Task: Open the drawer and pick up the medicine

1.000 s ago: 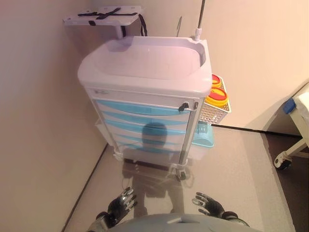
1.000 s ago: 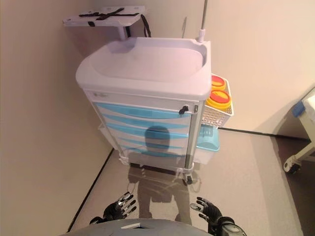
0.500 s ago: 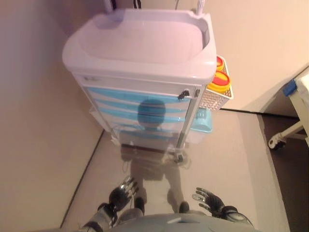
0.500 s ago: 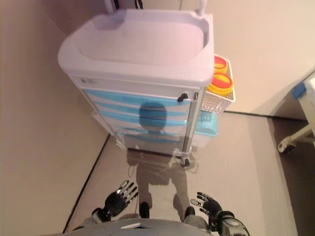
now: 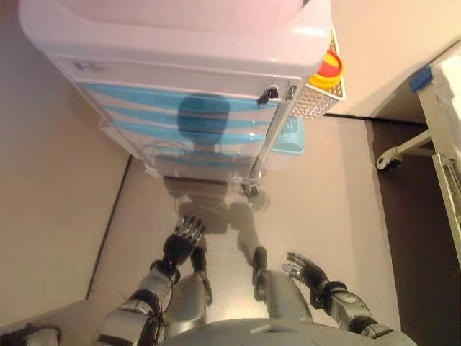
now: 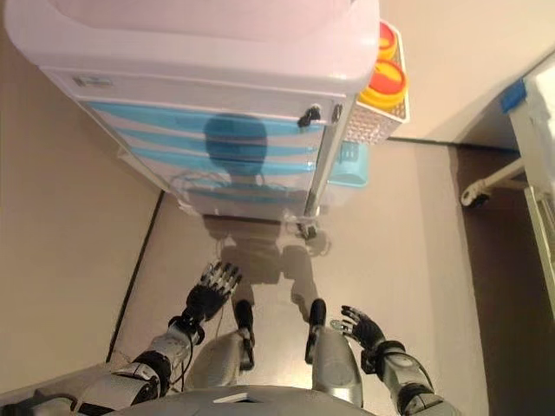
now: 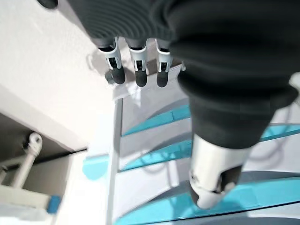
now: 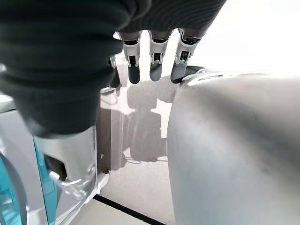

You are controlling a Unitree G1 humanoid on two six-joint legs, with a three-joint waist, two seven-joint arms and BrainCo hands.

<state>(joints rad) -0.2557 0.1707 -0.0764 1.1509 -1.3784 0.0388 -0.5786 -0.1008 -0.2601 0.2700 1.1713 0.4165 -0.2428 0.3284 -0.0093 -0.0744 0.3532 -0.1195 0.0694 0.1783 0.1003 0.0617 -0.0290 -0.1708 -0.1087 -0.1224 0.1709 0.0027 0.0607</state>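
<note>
A white medical cart (image 5: 180,29) with several blue-fronted drawers (image 5: 173,97) stands against the wall ahead, all drawers closed. A small dark lock knob (image 5: 269,94) sits at the top drawer's right end. No medicine shows in any view. My left hand (image 5: 180,241) hangs low in front of the cart, fingers straight and holding nothing. My right hand (image 5: 306,271) is lower right, fingers relaxed and spread, also holding nothing. In the left wrist view the drawers (image 7: 154,122) show past the fingers (image 7: 136,70). Both hands are well short of the cart.
A wire basket (image 5: 320,97) with yellow red-lidded containers (image 5: 330,65) hangs on the cart's right side, a light blue bin (image 5: 289,137) below it. A bed frame with a castor (image 5: 385,160) stands at the right. A wall closes the left side.
The camera has moved closer and tipped down, so the cart fills the upper part of the view. Both hands remain low and open, showing more arm.
</note>
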